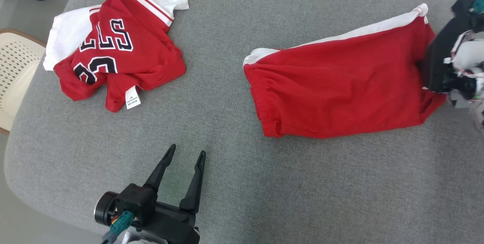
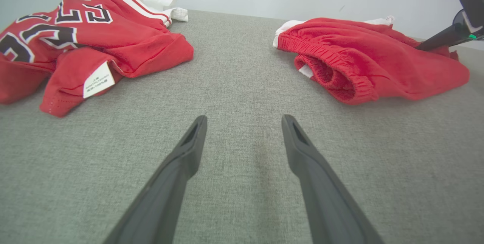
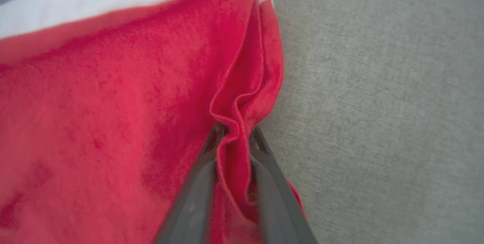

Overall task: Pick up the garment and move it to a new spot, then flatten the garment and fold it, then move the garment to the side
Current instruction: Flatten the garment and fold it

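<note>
Red shorts (image 1: 340, 81) with a white side stripe lie spread on the right of the grey cushion, elastic waistband toward the middle. In the left wrist view the shorts (image 2: 363, 62) sit at the upper right. My right gripper (image 3: 234, 132) is closing on a fold of the shorts' hem (image 3: 242, 111) at their right edge; in the head view its dark body (image 1: 442, 62) covers that edge. My left gripper (image 1: 186, 152) rests open near the cushion's front, a good way left of the shorts, with nothing between its fingers (image 2: 189, 149).
A crumpled red and white jersey (image 1: 113, 47) with black lettering and a white label lies at the cushion's back left. A cream perforated chair (image 1: 15, 70) stands beyond the left edge. The grey cushion (image 1: 234, 183) curves off at the front left corner.
</note>
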Available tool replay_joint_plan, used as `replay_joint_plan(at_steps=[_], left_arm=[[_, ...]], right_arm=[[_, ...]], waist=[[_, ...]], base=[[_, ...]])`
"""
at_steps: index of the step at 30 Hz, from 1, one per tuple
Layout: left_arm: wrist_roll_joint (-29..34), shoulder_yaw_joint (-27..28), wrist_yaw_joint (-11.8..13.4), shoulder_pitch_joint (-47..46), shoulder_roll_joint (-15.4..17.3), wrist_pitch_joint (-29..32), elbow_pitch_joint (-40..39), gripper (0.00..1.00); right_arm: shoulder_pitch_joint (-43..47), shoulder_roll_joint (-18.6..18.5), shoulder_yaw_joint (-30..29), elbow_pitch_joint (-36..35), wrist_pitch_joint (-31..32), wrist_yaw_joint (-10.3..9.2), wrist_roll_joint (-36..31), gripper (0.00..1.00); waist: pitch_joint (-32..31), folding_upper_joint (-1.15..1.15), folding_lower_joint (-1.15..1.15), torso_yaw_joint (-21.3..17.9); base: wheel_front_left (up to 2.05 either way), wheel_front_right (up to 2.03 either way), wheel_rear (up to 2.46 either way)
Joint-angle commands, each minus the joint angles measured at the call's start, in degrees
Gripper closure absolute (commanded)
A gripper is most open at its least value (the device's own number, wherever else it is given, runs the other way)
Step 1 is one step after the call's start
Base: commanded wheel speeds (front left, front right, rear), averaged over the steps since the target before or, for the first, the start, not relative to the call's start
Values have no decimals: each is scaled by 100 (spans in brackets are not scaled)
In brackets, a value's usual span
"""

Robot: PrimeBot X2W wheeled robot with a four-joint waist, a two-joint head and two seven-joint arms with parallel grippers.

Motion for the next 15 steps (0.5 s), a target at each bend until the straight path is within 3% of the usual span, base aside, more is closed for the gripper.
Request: replay_joint_plan(at_steps=[1,15], left_arm=[[-37,2,18,99,12,11,-22,0],[-100,-106,39,340,118,142,-14,0]], right_arm=[[460,168,119,157,192,48,2,100],[825,-193,-360,135,-599,19,-150,100]], waist=[[-12,1,1,-8],[-633,1,1,-297]], base=[[0,0,0],[0,0,0]])
